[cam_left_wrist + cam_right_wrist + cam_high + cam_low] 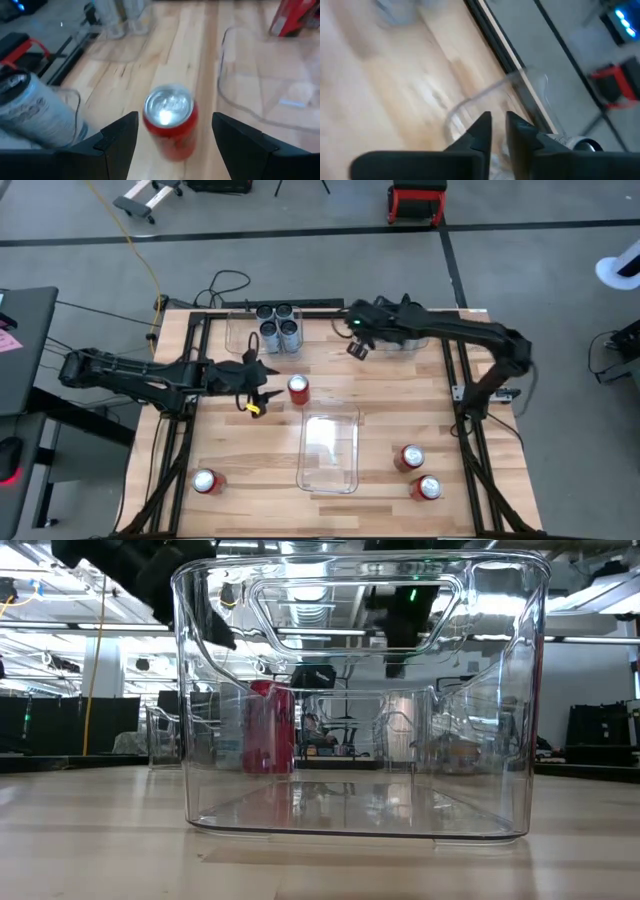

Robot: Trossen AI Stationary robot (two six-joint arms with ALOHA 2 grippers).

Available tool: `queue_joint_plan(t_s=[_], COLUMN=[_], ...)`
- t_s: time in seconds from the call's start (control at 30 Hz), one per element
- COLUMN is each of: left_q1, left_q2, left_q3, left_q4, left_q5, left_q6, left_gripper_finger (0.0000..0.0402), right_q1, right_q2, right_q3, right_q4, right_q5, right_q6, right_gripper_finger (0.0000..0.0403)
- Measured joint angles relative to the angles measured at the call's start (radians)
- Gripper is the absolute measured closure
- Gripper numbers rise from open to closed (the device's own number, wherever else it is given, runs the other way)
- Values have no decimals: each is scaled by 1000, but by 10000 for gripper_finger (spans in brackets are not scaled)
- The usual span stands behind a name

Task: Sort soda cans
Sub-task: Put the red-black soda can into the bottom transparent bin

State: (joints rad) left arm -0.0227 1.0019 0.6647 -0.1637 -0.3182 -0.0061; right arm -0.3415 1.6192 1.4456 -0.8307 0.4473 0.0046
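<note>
Two dark fingers of the left gripper (174, 142) frame the nearest object in the left wrist view: a red can (170, 121) standing upright on the table (400, 385), between the open fingers and not yet touched. From above, this can (298, 388) sits just ahead of the left gripper (258, 388), near the table's middle and just behind the clear bin (330, 452) at centre. Handling judgement: a drink can is rigid across its diameter, smooth and somewhat slippery, and dents under excess force if empty; its fill, and so its weight, cannot be told. Take hold at mid-body, one finger on each side, axis kept vertical. The right gripper (356, 346) hangs above the rear of the table, close to a second clear bin (412, 340); its fingers (481, 131) stand almost together with a narrow gap and hold nothing visible. Count, from the overhead view: four red cans, namely the one at the left gripper, one at front left (206, 481) and two at front right (410, 457) (428, 488); four silver-grey cans (279, 326) grouped in a third clear bin at rear left. Three clear bins in total.
</note>
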Motion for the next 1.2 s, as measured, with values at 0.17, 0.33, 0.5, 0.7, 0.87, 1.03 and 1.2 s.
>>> queue_joint_plan(t_s=[0.17, 0.33, 0.5, 0.7, 0.87, 1.03, 1.2], left_q1=[-6, -22, -27, -27, -37, -43, -26], left_q2=[15, 64, 141, 194, 168, 151, 160], left_q3=[0, 0, 0, 10, 58, 80, 82], left_q4=[26, 20, 33, 47, -3, 23, 111], left_q5=[69, 76, 70, 62, 128, 109, 24], left_q6=[-11, -70, -23, -79, -104, 50, 88], left_gripper_finger=[152, 148, 148, 147, 147, 147, 141], right_q1=[73, 167, 306, 564, 755, 879, 913], right_q2=[-181, -325, -423, -526, -535, -475, -406], right_q3=[0, -11, -63, -214, -337, -410, -411], right_q4=[-57, -248, -405, -255, -118, 11, 69], right_q5=[-93, -210, -185, -160, -161, -160, -159], right_q6=[94, 217, 437, 522, 618, 671, 658], right_gripper_finger=[270, 197, 153, 147, 147, 147, 147])
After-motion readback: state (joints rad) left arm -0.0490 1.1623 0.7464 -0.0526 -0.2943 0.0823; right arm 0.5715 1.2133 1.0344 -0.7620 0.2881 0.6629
